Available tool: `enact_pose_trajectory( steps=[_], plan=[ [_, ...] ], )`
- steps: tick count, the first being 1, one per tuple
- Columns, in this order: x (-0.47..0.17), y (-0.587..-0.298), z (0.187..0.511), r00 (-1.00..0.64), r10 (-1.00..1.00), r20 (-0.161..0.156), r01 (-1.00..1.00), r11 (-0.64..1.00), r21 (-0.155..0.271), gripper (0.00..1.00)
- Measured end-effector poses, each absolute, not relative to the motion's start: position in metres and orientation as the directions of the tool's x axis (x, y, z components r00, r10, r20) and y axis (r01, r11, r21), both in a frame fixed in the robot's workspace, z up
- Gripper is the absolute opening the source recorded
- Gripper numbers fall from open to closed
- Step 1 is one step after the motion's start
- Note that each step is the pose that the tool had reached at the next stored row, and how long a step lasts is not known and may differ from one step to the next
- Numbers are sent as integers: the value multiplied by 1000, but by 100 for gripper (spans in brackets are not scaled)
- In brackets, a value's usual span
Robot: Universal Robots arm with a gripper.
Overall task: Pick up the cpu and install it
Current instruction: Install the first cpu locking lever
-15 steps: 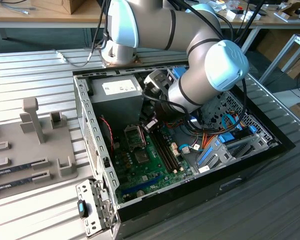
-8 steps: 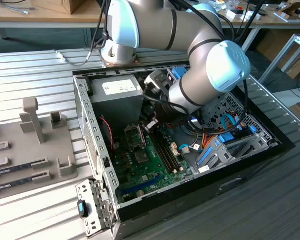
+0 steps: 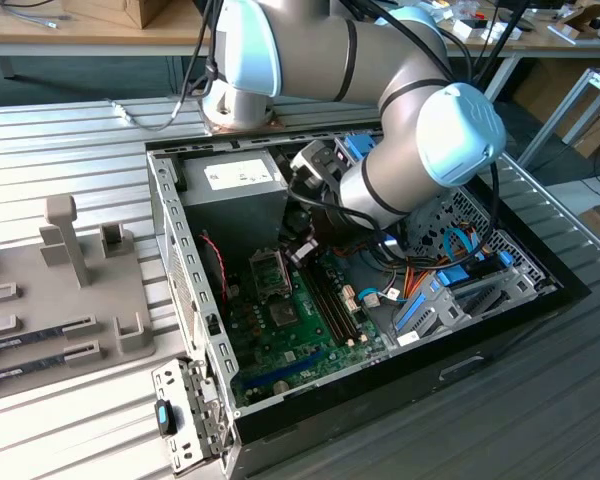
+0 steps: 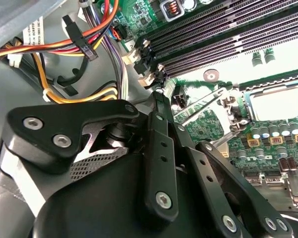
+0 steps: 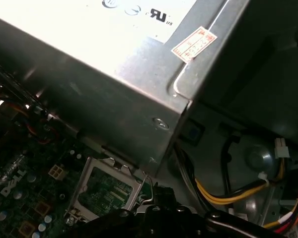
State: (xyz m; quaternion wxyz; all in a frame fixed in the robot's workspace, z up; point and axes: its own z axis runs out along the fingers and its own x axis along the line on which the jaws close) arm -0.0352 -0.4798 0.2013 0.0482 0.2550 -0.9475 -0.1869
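The arm reaches down into the open computer case (image 3: pixel 540 300), and my gripper (image 3: pixel 308 240) hangs low over the green motherboard (image 3: pixel 300 340), just beside the socket frame (image 3: pixel 268 270). In the second wrist view the gripper's black linkage (image 4: pixel 161 148) points toward the memory slots (image 4: pixel 228 34), with the metal socket frame (image 4: pixel 275 101) off to one side; its inside glares pale. In the first wrist view the socket frame (image 5: pixel 109 191) lies just ahead of the gripper body (image 5: pixel 159 218), with green board inside it. The cpu is in view, seated in the socket beside the raised frame.
The grey power supply (image 3: pixel 235 190) stands close behind the socket. Bundled wires (image 4: pixel 64 44) run near the gripper, and blue drive brackets (image 3: pixel 450 285) fill the case's far side. On the exterior view's left a grey fixture plate (image 3: pixel 70 300) holds memory sticks (image 3: pixel 40 335).
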Motion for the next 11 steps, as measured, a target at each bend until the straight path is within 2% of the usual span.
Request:
enact_pose_trajectory(
  steps=[11],
  plan=[
    [-35,-480,208,-863,-506,-4,-469,798,379,11]
  ],
)
